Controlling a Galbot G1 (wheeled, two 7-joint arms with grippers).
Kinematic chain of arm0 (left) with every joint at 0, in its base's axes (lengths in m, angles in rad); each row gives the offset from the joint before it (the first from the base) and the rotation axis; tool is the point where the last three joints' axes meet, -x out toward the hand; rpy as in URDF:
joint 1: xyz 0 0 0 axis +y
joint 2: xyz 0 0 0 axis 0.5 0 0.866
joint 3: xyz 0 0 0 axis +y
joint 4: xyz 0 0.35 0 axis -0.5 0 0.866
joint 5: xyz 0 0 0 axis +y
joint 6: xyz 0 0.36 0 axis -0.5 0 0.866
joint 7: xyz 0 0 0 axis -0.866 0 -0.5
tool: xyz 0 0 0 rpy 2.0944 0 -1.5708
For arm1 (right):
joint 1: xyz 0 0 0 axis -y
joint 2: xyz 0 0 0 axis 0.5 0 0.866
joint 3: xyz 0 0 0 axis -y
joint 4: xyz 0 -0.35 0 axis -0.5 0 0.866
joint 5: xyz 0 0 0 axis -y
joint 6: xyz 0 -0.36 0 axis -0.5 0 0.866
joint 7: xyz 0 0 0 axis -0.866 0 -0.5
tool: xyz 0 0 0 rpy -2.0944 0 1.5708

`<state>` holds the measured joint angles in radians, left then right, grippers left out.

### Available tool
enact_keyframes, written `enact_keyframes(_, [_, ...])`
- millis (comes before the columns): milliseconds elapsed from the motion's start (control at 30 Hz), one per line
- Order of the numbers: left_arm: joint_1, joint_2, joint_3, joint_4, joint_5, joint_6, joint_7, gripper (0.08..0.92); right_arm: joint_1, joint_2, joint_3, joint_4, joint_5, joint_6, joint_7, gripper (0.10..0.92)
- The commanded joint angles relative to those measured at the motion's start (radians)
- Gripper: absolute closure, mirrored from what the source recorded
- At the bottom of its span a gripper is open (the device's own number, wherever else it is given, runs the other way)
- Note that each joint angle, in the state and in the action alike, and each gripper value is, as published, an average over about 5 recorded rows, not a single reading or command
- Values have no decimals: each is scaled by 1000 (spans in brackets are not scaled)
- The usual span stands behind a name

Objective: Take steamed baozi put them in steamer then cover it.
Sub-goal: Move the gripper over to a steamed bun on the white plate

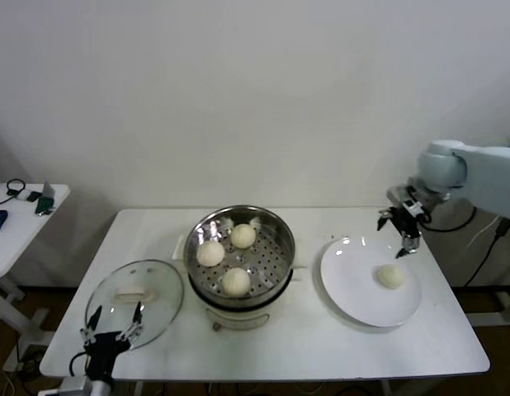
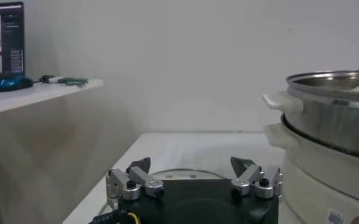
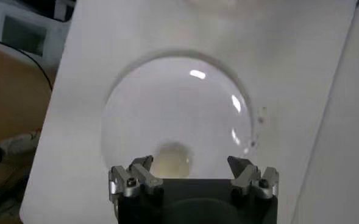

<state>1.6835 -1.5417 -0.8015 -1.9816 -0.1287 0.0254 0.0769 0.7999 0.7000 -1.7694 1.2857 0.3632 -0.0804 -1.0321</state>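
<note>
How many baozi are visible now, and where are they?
4: three baozi lie in the steamer; one baozi remains on the white plate.

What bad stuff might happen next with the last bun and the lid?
1. The last bun is smooth and round, so the open right end effector above the plate might nudge it into rolling.
2. The glass lid lies near the table's front edge by the open left end effector; a clumsy grab might push it off.

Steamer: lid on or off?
Off. The steamer stands uncovered with three baozi showing inside; the glass lid lies flat on the table beside it.
</note>
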Motion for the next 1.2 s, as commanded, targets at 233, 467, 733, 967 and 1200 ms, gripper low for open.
enact_keyframes(233, [15,-6,-9,7,5,-5,-3,177,-482,3,344,-292,-200,-33,41,203])
enact_keyframes(467, [18,-7,-8,13,15,-2,-8,177,-571,49,424,-348,-212,-29,46,203])
enact_keyframes(733, [17,-5,-6,15,17,-1,-8,177,-584,76,442,-375,-213,-24,45,203])
enact_keyframes(967, [12,-6,-2,19,20,-1,-9,177,-588,90,458,-395,-213,-11,49,210])
enact_keyframes(1200, [9,-5,-2,21,21,-1,-9,177,-570,81,461,-377,-206,2,49,348])
